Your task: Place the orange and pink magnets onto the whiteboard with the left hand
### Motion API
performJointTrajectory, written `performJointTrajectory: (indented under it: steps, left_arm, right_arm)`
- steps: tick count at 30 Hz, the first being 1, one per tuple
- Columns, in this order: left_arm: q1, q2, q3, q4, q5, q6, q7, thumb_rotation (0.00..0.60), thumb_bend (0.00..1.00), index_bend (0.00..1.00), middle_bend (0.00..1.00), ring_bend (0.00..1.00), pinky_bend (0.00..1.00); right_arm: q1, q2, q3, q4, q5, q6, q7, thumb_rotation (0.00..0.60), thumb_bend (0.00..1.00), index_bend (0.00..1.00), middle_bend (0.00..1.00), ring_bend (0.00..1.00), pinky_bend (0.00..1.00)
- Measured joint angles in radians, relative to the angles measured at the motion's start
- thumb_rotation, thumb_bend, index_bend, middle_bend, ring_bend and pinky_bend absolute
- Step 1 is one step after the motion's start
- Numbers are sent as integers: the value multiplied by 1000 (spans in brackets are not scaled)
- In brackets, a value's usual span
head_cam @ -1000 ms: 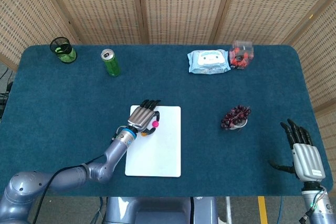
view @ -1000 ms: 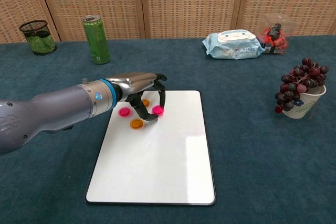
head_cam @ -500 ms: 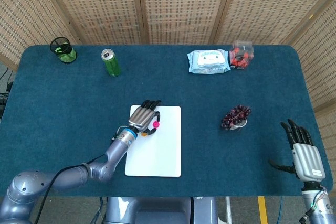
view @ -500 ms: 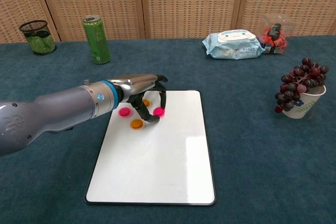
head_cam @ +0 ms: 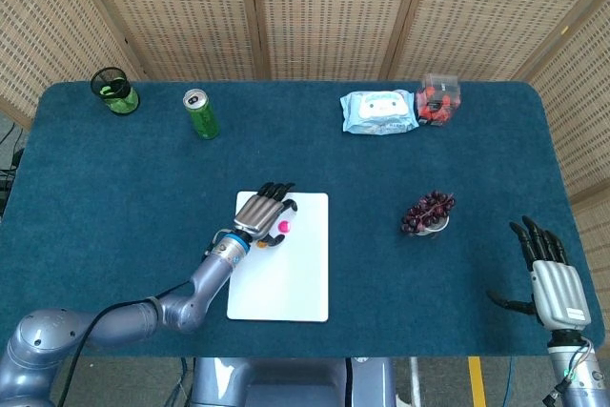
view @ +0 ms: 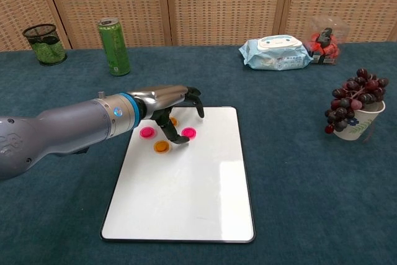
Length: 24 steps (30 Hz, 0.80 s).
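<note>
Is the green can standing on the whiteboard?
No. In the chest view the green can stands upright on the blue table, well behind the whiteboard and apart from it.

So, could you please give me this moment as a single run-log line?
left hand: open, over flat white whiteboard | round pink magnet: lying on board, unheld | right hand: open, idle

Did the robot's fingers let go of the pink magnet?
Yes. The left hand fingers have lifted off the pink magnet, which stays put on the whiteboard.
</note>
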Motion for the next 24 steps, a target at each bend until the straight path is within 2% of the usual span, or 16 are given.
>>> performJointTrajectory:
  steps: [4, 7, 14, 18, 24]
  left_arm:
    - [10, 23, -4, -48, 37, 22, -31, 600, 309, 60, 0, 0, 0]
    - [26, 59, -6, -110, 86, 60, -52, 600, 267, 8, 0, 0, 0]
    - [129, 244, 32, -315, 259, 245, -82, 600, 172, 0, 0, 0, 0]
    - [200, 333, 60, -365, 303, 337, -97, 600, 155, 0, 0, 0, 0]
    - [356, 497, 111, -409, 336, 486, -183, 600, 76, 0, 0, 0, 0]
  right_arm:
    - [1, 1, 0, 1, 1, -2, 1, 600, 2, 0, 0, 0, 0]
    - [1, 1, 0, 1, -1, -1, 1, 600, 2, 0, 0, 0, 0]
    - [0, -2, -1, 2, -5, 4, -3, 600, 2, 0, 0, 0, 0]
    - [-1, -3, -1, 2, -7, 7, -8, 600, 2, 0, 0, 0, 0]
    - [-1, -7, 0, 0, -6, 12, -21, 600, 2, 0, 0, 0, 0]
